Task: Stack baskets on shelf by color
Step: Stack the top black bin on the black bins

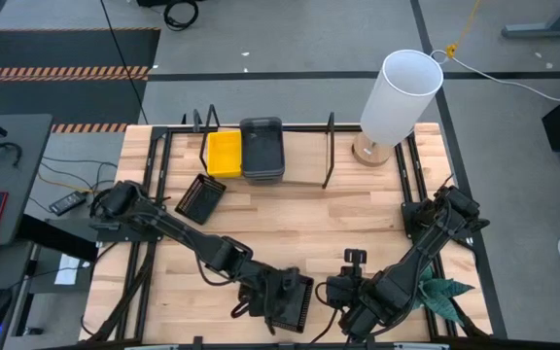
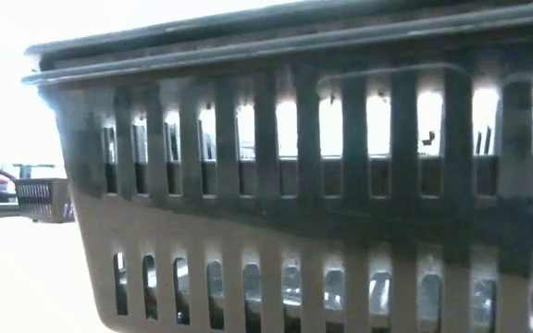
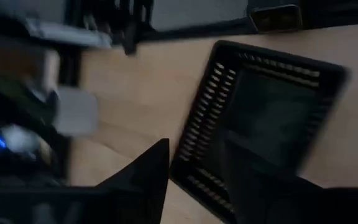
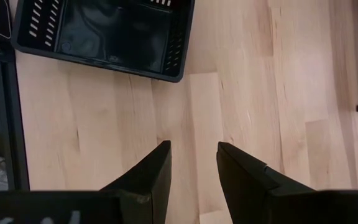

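One black mesh basket (image 1: pixel 297 303) lies at the table's near edge; it fills the low view (image 2: pixel 294 185) and shows in both wrist views (image 3: pixel 266 106) (image 4: pixel 104 31). My left gripper (image 1: pixel 278 297) (image 3: pixel 197 152) is open over its left side wall. My right gripper (image 1: pixel 343 297) (image 4: pixel 193 149) is open above bare wood just to the right of this basket. A second black basket (image 1: pixel 200 197) lies tilted in front of the shelf (image 1: pixel 290 185). On the shelf stand a yellow basket (image 1: pixel 224 154) and a grey basket (image 1: pixel 262 148). My left gripper comes from above, pointing down, with its fingers (image 3: pixel 148 177) well above the black basket's slotted side wall (image 3: pixel 194 140). They do not touch the wall. The basket's bottom is on the table.
A white cylinder on a wooden foot (image 1: pixel 397 92) stands at the shelf's far right corner. A teal object (image 1: pixel 445 292) lies by the right arm at the near right. Black frame rods (image 1: pixel 149 243) run along the table's sides. Bare wood (image 1: pixel 309 224) lies mid-table.
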### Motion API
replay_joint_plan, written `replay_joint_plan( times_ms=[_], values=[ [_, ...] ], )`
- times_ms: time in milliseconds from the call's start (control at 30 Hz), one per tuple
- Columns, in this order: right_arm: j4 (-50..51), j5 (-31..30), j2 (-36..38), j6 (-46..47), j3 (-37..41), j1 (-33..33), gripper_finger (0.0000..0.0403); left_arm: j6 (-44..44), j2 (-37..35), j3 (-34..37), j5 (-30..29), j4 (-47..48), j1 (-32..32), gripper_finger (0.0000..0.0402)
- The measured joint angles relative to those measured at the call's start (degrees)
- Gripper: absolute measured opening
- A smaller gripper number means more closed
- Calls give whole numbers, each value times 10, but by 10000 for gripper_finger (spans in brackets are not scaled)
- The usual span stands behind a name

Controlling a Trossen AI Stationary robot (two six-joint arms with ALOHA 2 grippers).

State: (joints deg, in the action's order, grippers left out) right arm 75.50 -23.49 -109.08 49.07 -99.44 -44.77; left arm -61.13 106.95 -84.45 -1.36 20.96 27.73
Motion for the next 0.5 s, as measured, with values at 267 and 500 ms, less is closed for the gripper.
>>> replay_joint_plan(
  times_ms=[267,500],
  values=[
    [-4,-5,0,-16,0,8,134,406,-18,0,-88,251,-28,103],
    [-10,-5,0,-48,0,33,134,601,-53,113,-90,316,-82,71]
  ],
)
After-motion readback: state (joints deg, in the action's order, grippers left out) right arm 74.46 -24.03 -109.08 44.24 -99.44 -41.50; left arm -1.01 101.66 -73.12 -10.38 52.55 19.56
